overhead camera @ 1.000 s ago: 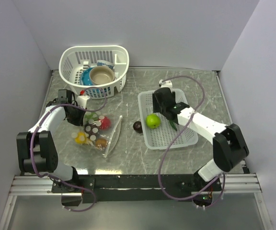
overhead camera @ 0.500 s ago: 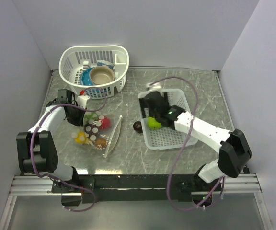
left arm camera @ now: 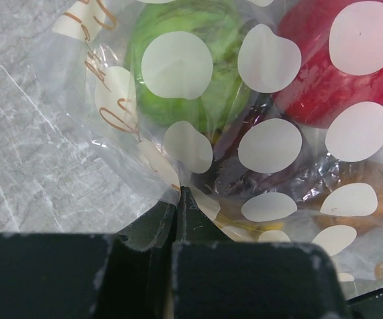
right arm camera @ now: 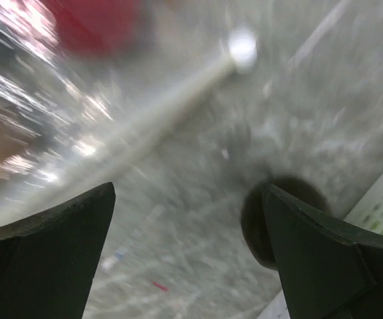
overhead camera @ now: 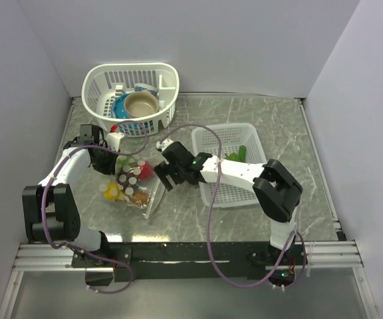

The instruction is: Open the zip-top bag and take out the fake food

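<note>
The zip-top bag lies on the left of the bench. The fake food shows through its dots as lime-green, red, yellow and orange pieces. The left end effector is clamped on the bag's left edge. The right end effector hangs spread apart just right of the bag. A dark maroon piece sits beside one of its fingers, near the white mesh tray.
</note>
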Robot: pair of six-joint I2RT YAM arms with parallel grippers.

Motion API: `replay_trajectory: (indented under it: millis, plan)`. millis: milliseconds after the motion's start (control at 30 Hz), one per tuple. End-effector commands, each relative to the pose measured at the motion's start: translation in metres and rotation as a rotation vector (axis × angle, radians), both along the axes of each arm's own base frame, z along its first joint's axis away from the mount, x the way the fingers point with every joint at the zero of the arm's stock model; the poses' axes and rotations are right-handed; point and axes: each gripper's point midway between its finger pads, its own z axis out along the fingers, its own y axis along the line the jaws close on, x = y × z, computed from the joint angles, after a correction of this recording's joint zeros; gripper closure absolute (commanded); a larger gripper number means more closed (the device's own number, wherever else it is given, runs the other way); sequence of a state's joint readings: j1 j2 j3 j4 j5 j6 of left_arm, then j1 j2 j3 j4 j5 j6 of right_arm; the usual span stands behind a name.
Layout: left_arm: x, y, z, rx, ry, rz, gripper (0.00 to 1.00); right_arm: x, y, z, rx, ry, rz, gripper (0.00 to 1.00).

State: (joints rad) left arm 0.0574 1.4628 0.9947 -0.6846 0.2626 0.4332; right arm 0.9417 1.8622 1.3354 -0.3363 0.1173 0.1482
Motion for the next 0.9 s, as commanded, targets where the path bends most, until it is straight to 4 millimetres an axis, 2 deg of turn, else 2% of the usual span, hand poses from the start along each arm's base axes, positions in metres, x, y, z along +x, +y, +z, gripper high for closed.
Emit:
replay_trajectory:
  millis: [0, 100, 200, 333, 433, 600, 867]
  plan:
    - [0.0, 0.001, 0.006, 0.018, -0.034, -0.019, 0.96, 0.008, -0.027, 0.003, 0.012, 0.03, -0.06, 0.0]
    - [0.001, 0.001, 0.006, 0.016, -0.037, -0.018, 0.96, 0.013, -0.049, -0.003, -0.043, 0.005, -0.096, 0.0]
    - [0.001, 0.0, 0.007, 0.009, -0.037, -0.018, 0.96, 0.011, -0.057, -0.002, -0.049, -0.014, -0.099, 0.0]
    - [0.001, -0.001, 0.004, 0.01, -0.031, -0.022, 0.97, 0.016, -0.061, 0.017, -0.04, -0.089, -0.113, 0.0]
    - [0.001, -0.001, 0.004, 0.006, -0.03, -0.022, 0.97, 0.022, -0.07, 0.021, -0.082, -0.13, -0.148, 0.0]
    - [0.0, -0.002, 0.005, 0.003, -0.031, -0.025, 0.97, 0.024, -0.093, 0.002, -0.168, -0.136, -0.201, 0.0]
    - [-0.001, -0.003, 0.004, 0.001, -0.025, -0.037, 0.97, 0.004, -0.115, -0.031, -0.22, -0.077, -0.216, 0.0]
